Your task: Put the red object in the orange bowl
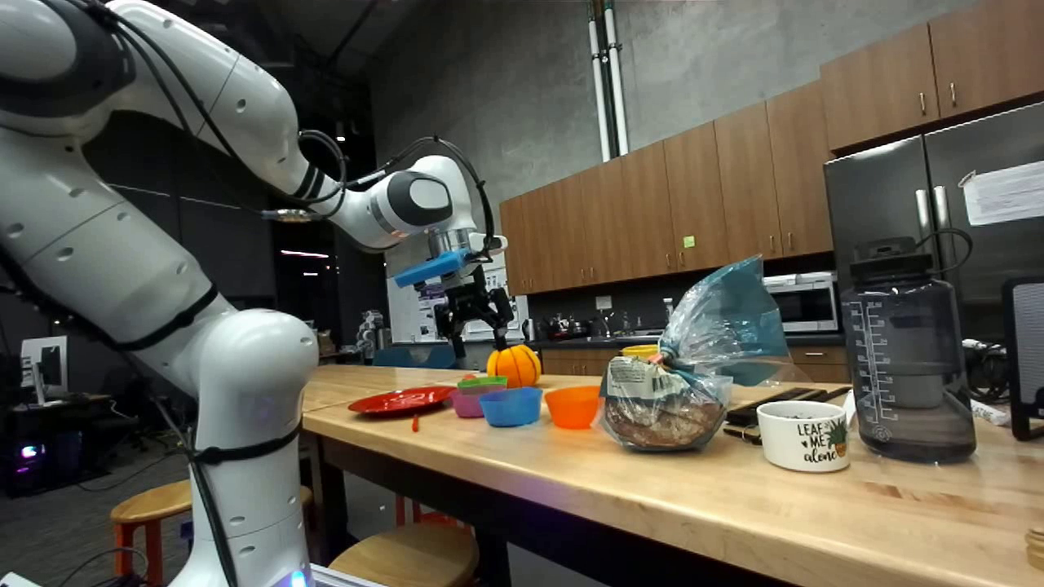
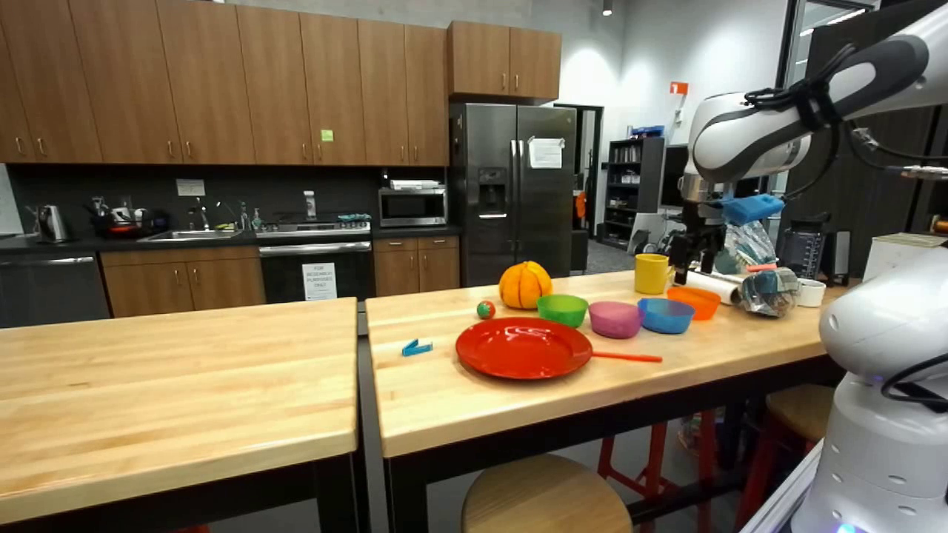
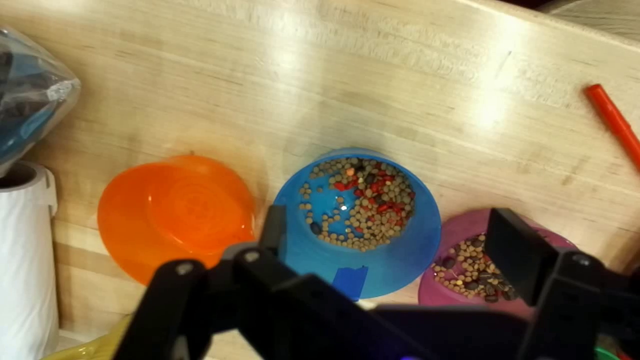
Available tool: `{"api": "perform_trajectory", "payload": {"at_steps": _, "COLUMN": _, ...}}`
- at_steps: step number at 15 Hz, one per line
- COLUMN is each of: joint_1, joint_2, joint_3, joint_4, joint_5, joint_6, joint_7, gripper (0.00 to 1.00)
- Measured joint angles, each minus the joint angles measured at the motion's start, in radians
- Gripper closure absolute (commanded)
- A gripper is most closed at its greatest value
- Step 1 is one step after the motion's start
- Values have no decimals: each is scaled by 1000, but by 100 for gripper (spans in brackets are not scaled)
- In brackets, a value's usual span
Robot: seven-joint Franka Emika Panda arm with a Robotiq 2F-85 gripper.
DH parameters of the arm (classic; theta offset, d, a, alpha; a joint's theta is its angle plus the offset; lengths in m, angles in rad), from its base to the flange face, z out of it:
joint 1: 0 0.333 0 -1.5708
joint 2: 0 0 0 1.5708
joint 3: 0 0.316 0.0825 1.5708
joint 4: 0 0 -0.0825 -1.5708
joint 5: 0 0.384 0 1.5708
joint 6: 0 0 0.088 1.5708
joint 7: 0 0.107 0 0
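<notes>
The orange bowl (image 1: 572,407) (image 2: 695,300) (image 3: 192,212) stands on the table and looks empty in the wrist view. Several things are red: a thin red stick (image 1: 415,423) (image 2: 628,357) (image 3: 616,122) lying near the table's front edge, a red plate (image 1: 401,400) (image 2: 524,348), and a small red-green ball (image 2: 486,309). I cannot tell which is meant. My gripper (image 1: 481,328) (image 2: 692,268) (image 3: 387,245) is open and empty, pointing down above the blue bowl (image 1: 510,407) (image 2: 666,316) (image 3: 350,272), between the orange bowl and the pink bowl (image 2: 616,320) (image 3: 452,232).
The blue and pink bowls hold seeds. A green bowl (image 2: 563,309) and an orange pumpkin (image 1: 515,366) (image 2: 524,285) stand beyond the pink bowl. A bagged loaf (image 1: 665,412), a paper roll (image 3: 25,265) and a yellow mug (image 2: 651,274) stand near the orange bowl. A white mug (image 1: 803,440) and bottle (image 1: 909,359) stand farther along.
</notes>
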Motion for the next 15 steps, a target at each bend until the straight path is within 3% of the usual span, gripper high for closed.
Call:
{"api": "perform_trajectory", "payload": {"at_steps": 8, "joint_1": 15, "joint_2": 0, "joint_3": 1, "joint_4": 0, "joint_5": 14, "joint_6": 3, "joint_7": 0, "gripper": 0}}
{"api": "perform_trajectory", "payload": {"at_steps": 15, "joint_1": 91, "joint_2": 0, "joint_3": 30, "joint_4": 1, "joint_5": 39, "joint_6": 31, "joint_7": -8, "gripper": 0}}
